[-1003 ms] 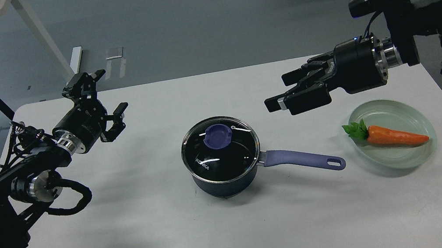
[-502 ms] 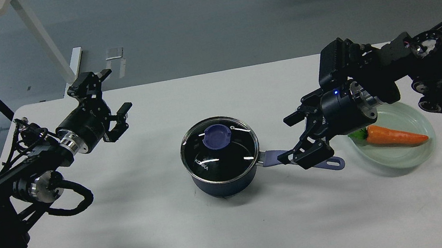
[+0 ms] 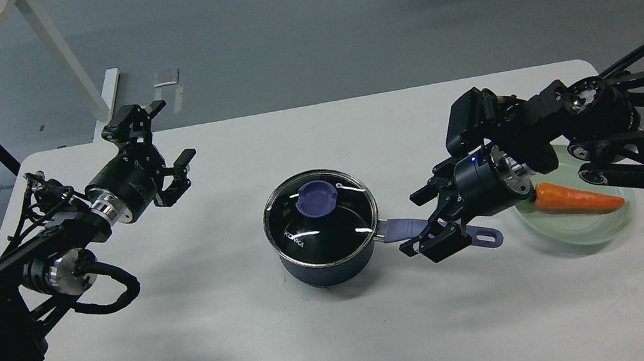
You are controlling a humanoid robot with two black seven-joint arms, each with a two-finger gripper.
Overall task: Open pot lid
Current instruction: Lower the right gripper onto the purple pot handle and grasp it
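A dark blue pot (image 3: 323, 267) stands at the table's middle with its glass lid (image 3: 342, 229) on. The lid has a purple knob (image 3: 316, 197). The pot's purple handle (image 3: 401, 230) points right. My right gripper (image 3: 424, 220) is open and low at the handle, one finger above it and one below. Whether a finger touches the handle I cannot tell. My left gripper (image 3: 169, 135) is open and empty, raised over the table's back left, well apart from the pot.
A pale green plate (image 3: 588, 229) with an orange toy carrot (image 3: 577, 198) lies right of the pot, partly behind my right wrist. The white table (image 3: 258, 345) ends close behind the left gripper. A black frame and white table legs stand beyond it on the left.
My right gripper came down from high behind the pot to the pot's handle and now straddles it. The left gripper drifted slightly right. Pot and lid have not moved.
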